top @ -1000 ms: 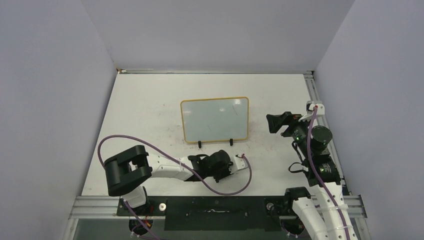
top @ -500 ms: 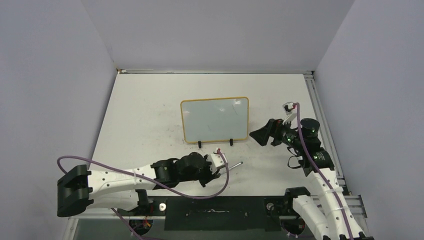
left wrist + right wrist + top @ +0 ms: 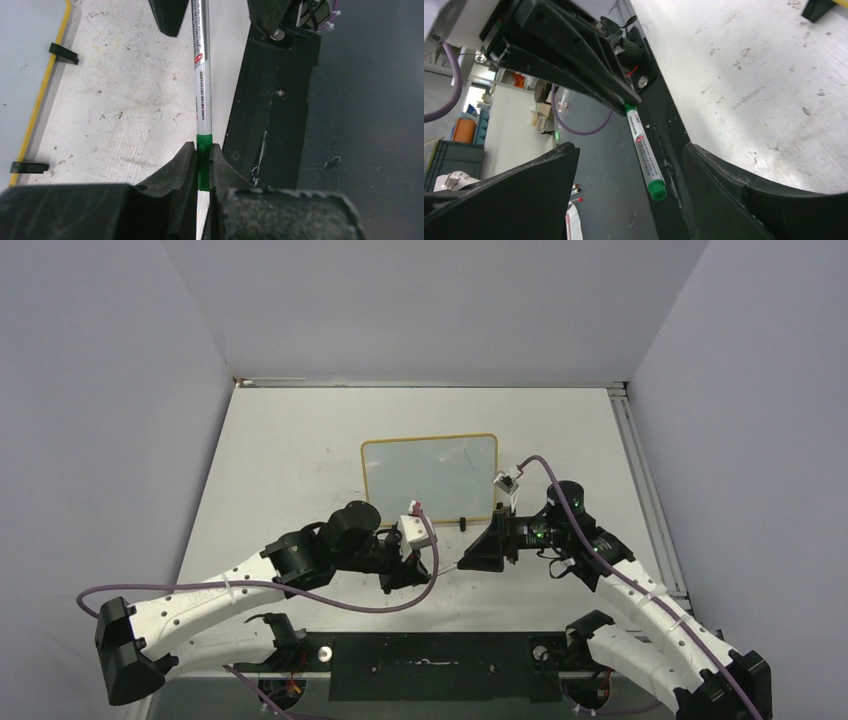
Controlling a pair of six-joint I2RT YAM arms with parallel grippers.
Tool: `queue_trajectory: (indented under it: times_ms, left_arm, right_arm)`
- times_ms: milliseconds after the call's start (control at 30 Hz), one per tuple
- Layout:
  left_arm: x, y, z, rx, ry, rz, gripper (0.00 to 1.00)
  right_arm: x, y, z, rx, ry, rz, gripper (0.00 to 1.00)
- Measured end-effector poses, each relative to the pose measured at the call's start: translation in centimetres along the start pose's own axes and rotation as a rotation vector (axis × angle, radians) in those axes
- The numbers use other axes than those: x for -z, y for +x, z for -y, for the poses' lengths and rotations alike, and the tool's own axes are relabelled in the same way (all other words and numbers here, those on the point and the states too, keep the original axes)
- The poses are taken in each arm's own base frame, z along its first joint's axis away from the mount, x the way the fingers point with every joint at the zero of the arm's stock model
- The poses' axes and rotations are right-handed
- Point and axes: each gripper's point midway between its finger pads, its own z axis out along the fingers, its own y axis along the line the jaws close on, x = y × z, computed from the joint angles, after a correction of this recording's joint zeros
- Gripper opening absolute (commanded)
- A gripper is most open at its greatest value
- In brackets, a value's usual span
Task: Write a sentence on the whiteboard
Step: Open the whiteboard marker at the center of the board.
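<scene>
Silver-barrelled green marker (image 3: 202, 75) held out between two grippers, ready for a hand-over or an uncapping.
The left gripper (image 3: 201, 150) has its jaws pressed onto the marker's green band, so the barrel juts straight ahead of them like an offered handle. The right gripper (image 3: 629, 150) faces it, jaws spread wide to either side of the barrel's free green end (image 3: 656, 190) and touching nothing, probably placed to close there. Just beyond both grippers sits the whiteboard (image 3: 430, 480), clip feet (image 3: 62, 53) nearest them, with no writing I can make out.

tabletop (image 3: 280, 460): white, scuffed | marker (image 3: 202, 75): silver, green-ended | base plate (image 3: 430, 668): black
</scene>
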Motion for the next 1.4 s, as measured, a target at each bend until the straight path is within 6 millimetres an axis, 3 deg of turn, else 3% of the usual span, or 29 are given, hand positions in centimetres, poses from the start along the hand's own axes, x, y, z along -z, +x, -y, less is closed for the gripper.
queue_trajectory:
  times_ms: [133,333,733,1400]
  left_arm:
    - [0.9,-1.0,0.0,-0.028,0.046,0.005,0.0]
    - [1.0,-0.2,0.8,-0.052,0.125,-0.027,0.0]
    - [1.1,0.6,1.3,-0.056,0.173,-0.056,0.0]
    - [1.2,0.8,1.2,-0.044,0.181,-0.064,0.0]
  right_arm:
    - [-0.8,0.4,-1.6,0.007,-0.062,-0.02,0.55]
    - [-1.8,1.1,-3.3,0.018,-0.119,-0.051,0.45]
    - [-3.3,2.8,-2.8,-0.013,-0.116,-0.13,0.37]
    - [-3.8,4.2,-2.2,-0.011,-0.086,-0.174,0.27]
